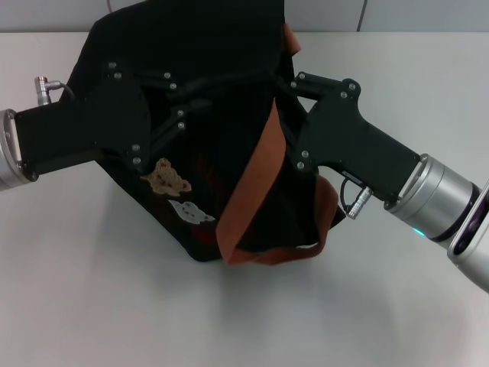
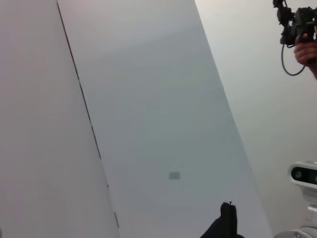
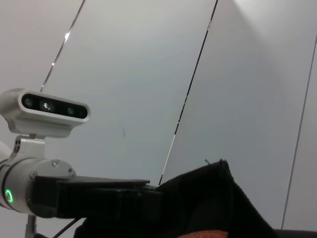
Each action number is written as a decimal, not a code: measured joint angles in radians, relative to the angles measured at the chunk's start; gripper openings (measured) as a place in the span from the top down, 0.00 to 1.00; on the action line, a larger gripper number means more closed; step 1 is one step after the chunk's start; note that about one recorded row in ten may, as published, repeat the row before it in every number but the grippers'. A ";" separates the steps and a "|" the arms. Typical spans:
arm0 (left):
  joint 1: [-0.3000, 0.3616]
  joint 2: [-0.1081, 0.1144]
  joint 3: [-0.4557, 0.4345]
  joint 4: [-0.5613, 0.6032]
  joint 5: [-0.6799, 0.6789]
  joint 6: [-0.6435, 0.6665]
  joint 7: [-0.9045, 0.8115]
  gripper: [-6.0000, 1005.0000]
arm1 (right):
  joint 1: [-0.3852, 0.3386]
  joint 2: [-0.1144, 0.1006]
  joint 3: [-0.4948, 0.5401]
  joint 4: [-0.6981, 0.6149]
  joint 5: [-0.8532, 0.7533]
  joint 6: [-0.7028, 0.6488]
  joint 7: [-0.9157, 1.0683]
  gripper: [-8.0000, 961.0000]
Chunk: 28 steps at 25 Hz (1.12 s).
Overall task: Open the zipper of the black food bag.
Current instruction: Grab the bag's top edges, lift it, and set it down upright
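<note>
The black food bag stands tilted in the middle of the white table, its bear patch and cat patch facing me. An orange-brown strap runs down its front. My left gripper reaches in from the left onto the bag's upper part. My right gripper comes in from the right against the top edge. Black on black hides the zipper and both grips. A peak of black fabric shows in the left wrist view and in the right wrist view.
The white table spreads around the bag, with a pale wall behind. The left arm and its wrist camera show in the right wrist view. A person's hand holding a black device is far off.
</note>
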 joint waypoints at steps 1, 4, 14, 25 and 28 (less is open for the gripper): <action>0.000 0.000 0.000 0.000 0.000 0.000 0.000 0.90 | -0.001 0.000 0.000 0.000 0.000 0.002 0.000 0.73; 0.001 0.001 -0.001 0.000 -0.002 -0.005 0.000 0.90 | -0.011 0.000 0.012 0.001 0.001 0.009 0.000 0.71; -0.002 0.001 0.007 -0.015 -0.005 -0.003 0.000 0.90 | -0.002 0.000 0.100 0.041 -0.002 0.060 -0.001 0.60; -0.001 0.001 0.008 -0.024 -0.002 -0.005 0.011 0.90 | -0.031 0.000 0.191 0.057 -0.002 0.069 0.007 0.60; 0.000 0.002 0.005 -0.024 -0.004 -0.008 0.011 0.90 | -0.052 0.000 0.195 0.058 -0.001 0.060 0.009 0.60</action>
